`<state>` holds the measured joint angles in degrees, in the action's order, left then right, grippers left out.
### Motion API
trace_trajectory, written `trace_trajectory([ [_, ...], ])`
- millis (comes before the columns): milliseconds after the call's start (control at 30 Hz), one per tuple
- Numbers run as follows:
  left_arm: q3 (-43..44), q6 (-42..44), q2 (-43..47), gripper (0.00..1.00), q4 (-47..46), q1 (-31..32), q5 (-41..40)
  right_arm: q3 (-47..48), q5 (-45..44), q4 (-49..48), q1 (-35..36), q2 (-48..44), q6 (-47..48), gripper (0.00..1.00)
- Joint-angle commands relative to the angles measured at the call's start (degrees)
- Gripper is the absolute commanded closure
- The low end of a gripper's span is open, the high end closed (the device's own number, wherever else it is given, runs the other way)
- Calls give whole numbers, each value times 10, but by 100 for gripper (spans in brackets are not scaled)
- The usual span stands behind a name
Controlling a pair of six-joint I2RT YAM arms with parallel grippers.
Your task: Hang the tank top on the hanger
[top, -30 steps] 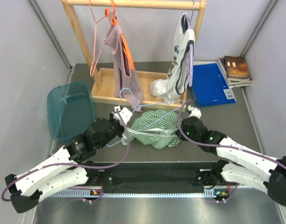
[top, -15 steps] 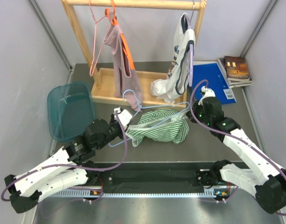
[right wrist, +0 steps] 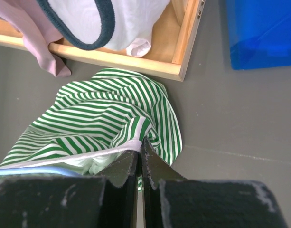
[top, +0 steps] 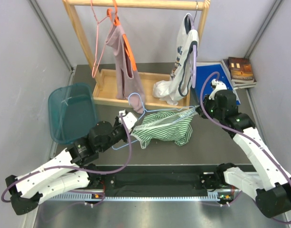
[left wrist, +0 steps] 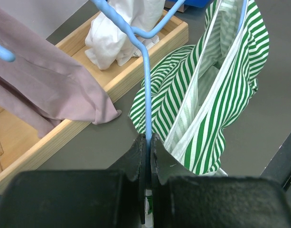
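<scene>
My left claw (left wrist: 147, 141) is clamped on the hanger (left wrist: 146, 95) wire. My right claw (right wrist: 139, 156) pinches the tank top (right wrist: 102, 114) by its white-edged strap, striped cloth bunched just ahead.

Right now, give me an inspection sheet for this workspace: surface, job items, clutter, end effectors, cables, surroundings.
Surface: dark grey table; no damage seen.
Job's things: striped tank top stretched between both arms, lower part bunched on the table; blue hanger runs along its upper edge and looks partly threaded in.
Clutter: teal basket, blue folder, books, wooden rack with a mauve top and a white top hanging.
End effectors: left end effector shut on the hanger wire; right end effector shut on the tank top's white edge.
Cables: purple cables loop along each arm; no snag seen.
Surroundings: grey walls.
</scene>
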<state>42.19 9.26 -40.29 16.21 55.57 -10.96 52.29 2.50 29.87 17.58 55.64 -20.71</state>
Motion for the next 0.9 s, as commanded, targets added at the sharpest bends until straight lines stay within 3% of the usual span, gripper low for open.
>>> trace_trajectory([
  [0,2,6,1,100,-19,4,-9,46,-1,31,-16,-25,22,100],
  [500,7,9,-32,100,-19,16,-28,123,45,100,-9,-41,37,100],
  [600,11,12,-42,100,-19,16,-31,134,37,105,27,-39,23,100],
  [867,14,9,-50,100,-19,16,-15,136,-65,45,228,11,-37,100],
])
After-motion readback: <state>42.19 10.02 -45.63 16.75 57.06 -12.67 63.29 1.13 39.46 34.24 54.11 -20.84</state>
